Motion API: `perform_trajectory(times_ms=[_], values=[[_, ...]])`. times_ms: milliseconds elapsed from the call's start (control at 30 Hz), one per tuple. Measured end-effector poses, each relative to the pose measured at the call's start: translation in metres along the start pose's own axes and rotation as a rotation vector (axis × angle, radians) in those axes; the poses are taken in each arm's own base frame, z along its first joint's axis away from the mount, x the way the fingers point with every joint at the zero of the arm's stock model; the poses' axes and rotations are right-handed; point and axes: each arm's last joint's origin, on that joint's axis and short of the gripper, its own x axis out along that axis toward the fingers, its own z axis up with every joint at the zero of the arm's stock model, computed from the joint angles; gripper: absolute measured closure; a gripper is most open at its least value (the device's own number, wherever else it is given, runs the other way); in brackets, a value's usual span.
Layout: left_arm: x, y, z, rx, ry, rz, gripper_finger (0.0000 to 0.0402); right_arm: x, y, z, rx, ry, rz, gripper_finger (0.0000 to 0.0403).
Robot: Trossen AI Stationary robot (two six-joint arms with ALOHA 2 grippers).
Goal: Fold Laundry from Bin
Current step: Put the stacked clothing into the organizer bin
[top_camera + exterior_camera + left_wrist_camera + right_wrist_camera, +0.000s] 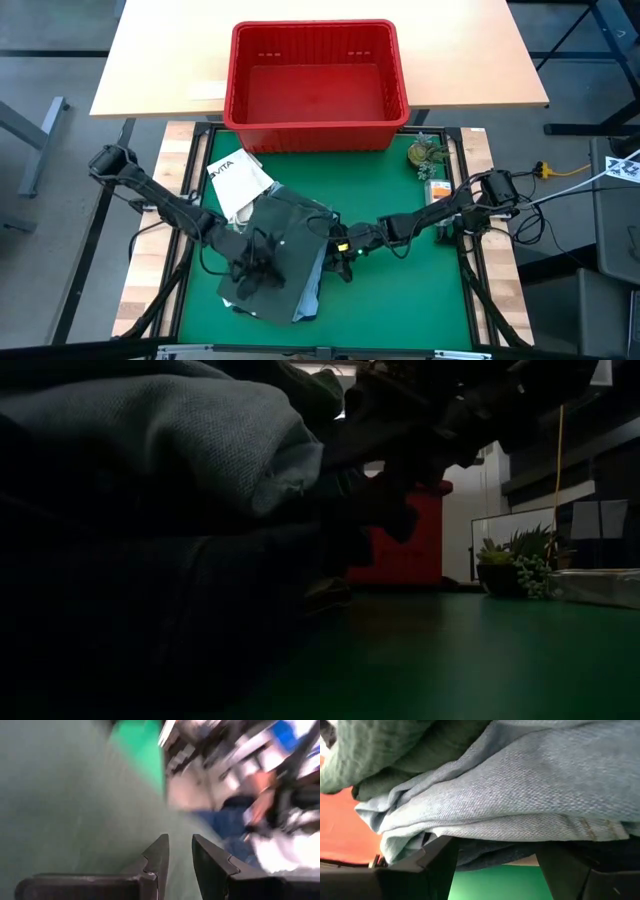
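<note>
Your landmark is the large red slotted plastic bin (316,85), which sits on the pale wooden desk (150,70) beyond the green mat (410,290), and from above you can see only its bare red floor. The laundry is out of it: a heap of soft garments (280,255) lies on the green mat on the robot's side of the bin, a little toward the bin's left corner, with a dark olive-green piece (265,265) on top and a light blue denim edge (312,290) showing along the heap's right flank. A white printed bag (238,182) lies between the heap and the bin, touching the heap's far edge. Your left tool (262,252) rests on top of the heap; its own camera shows the two dark fingers (159,857) standing narrowly apart with olive cloth lying under them, and you cannot tell whether any fold is pinched between them. Your right tool (338,252) is at the heap's right edge, on the side below the bin's middle, with its jaws spread wide; its wrist view shows light blue jeans (530,795) and the olive-green cloth (375,755) bulging right above the fingers, nothing clamped. A small potted succulent (425,155) stands just off the bin's near right corner, well apart from the heap.
</note>
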Motion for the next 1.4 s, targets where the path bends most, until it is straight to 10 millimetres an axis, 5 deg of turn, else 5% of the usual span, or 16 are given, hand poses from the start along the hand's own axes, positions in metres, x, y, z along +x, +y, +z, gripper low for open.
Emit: perform_trajectory(times_ms=[200, 533, 733, 1033, 1400], values=[[-0.002, 0.009, -0.019, -0.108, 0.148, 0.142, 0.0321, 0.000, 0.002, -0.001, -0.025, 0.043, 0.060, 0.0150], [0.002, 0.027, -0.023, -0.117, 0.181, 0.297, 0.0321, -0.004, -0.013, -0.002, 0.027, 0.233, 0.169, 0.0150], [0.006, 0.030, -0.024, -0.117, 0.192, 0.315, 0.0322, -0.008, -0.023, -0.016, 0.093, 0.389, 0.079, 0.0150], [0.006, 0.030, -0.024, -0.114, 0.180, 0.314, 0.0322, -0.004, -0.016, -0.026, 0.096, 0.208, -0.250, 0.0150], [0.007, 0.029, -0.023, -0.114, 0.167, 0.307, 0.0322, 0.022, -0.016, -0.039, 0.277, 0.177, -0.303, 0.0150]])
